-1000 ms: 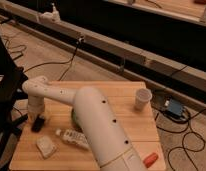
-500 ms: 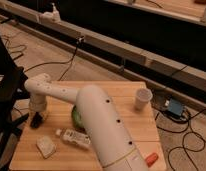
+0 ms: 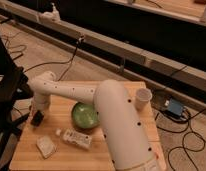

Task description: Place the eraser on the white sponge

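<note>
My gripper (image 3: 37, 114) is at the end of the white arm, over the left part of the wooden table (image 3: 61, 160). It is shut on the eraser (image 3: 37, 120), a small black block held just above the tabletop. The white sponge (image 3: 46, 146) lies on the table near the front left corner, a little in front of and to the right of the eraser, apart from it. The arm's thick white body crosses the table from the front right and hides much of the table's right half.
A green bowl (image 3: 86, 115) sits in the middle of the table. A white labelled bottle (image 3: 76, 138) lies in front of it. A white paper cup (image 3: 142, 99) stands at the far right. A dark stand (image 3: 6, 90) is left of the table; cables and a blue box (image 3: 173, 106) lie on the floor.
The eraser and gripper have risen slightly and shifted away from the table's front edge. The sponge, bowl, bottle and cup have not moved.
</note>
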